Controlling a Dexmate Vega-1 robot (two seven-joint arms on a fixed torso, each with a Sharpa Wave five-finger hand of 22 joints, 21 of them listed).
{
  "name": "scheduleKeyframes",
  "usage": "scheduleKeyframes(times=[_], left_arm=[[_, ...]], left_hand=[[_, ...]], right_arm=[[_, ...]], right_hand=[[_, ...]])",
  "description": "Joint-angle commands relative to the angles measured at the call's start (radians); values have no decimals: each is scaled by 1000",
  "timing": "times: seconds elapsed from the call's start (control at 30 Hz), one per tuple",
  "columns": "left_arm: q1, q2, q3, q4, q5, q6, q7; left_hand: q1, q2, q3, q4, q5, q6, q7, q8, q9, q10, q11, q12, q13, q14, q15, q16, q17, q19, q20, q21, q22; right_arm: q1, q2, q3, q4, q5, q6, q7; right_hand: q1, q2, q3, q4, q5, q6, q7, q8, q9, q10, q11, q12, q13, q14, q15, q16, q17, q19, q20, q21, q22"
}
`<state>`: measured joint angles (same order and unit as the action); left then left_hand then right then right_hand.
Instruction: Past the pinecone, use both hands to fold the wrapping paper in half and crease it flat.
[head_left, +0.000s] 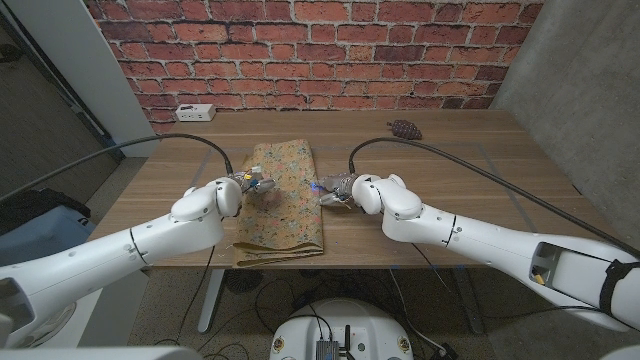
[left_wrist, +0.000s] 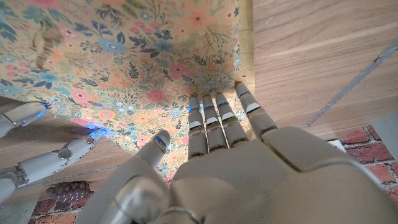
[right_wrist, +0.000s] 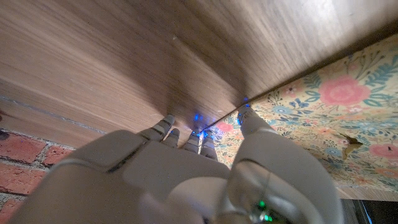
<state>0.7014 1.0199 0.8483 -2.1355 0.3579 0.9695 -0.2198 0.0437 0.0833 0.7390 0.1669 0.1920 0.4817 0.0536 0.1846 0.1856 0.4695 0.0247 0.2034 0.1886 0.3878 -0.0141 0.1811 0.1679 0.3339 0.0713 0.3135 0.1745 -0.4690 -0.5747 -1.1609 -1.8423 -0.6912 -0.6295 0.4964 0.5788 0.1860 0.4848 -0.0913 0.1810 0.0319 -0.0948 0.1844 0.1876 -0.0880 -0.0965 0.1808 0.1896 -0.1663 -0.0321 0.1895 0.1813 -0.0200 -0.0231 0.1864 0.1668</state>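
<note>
Wrapping paper (head_left: 281, 203), the floral sheet, lies on the bench (head_left: 450, 160) between the two arms, looking already doubled into a long strip, its near end at the bench's front edge. The left hand (head_left: 252, 186) is on the paper's left side, and in the left wrist view its fingers (left_wrist: 211, 121) press straight down on the print, extended, gripping nothing. The right hand (head_left: 338, 190) sits at the paper's right edge; its fingers (right_wrist: 186, 134) curl down to the wood right where that edge begins, and I cannot tell whether they pinch the edge or only touch it. The pinecone (head_left: 404, 128) waits well apart, near the far right of the bench. The risk, as I judge it: a push from one side alone could skid the sheet or skew the layers, leaving a crooked crease, and a drag toward the front could slide the near end off. Bare wood lies open right and beyond; a white power strip (head_left: 194, 111) sits far left
</note>
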Motion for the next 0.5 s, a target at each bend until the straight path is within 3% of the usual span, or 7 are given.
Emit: scheduleKeyframes(times=[0.03,0.5], left_arm=[[-18,-13,13,17,6,-7,-7],[-34,-23,28,28,23,-13,-21]], left_hand=[[-10,73,5,2,6,-2,-2,0,3,-5,-1,-1,5,-2,4,-3,3,9,-3,-4,5],[-12,73,5,3,6,-9,5,0,3,-7,2,-1,5,-4,5,-3,3,11,-3,-7,6]], right_arm=[[-93,-55,116,-121,13,73,-125],[-188,-106,167,-213,25,97,-81]], right_hand=[[-8,-14,-11,4,0,-2,-4,7,2,9,3,10,2,-45,-29,7,4,12,1,10,9],[-30,-15,-27,20,-3,6,-5,11,3,24,0,16,2,-34,-32,14,7,21,6,13,9]])
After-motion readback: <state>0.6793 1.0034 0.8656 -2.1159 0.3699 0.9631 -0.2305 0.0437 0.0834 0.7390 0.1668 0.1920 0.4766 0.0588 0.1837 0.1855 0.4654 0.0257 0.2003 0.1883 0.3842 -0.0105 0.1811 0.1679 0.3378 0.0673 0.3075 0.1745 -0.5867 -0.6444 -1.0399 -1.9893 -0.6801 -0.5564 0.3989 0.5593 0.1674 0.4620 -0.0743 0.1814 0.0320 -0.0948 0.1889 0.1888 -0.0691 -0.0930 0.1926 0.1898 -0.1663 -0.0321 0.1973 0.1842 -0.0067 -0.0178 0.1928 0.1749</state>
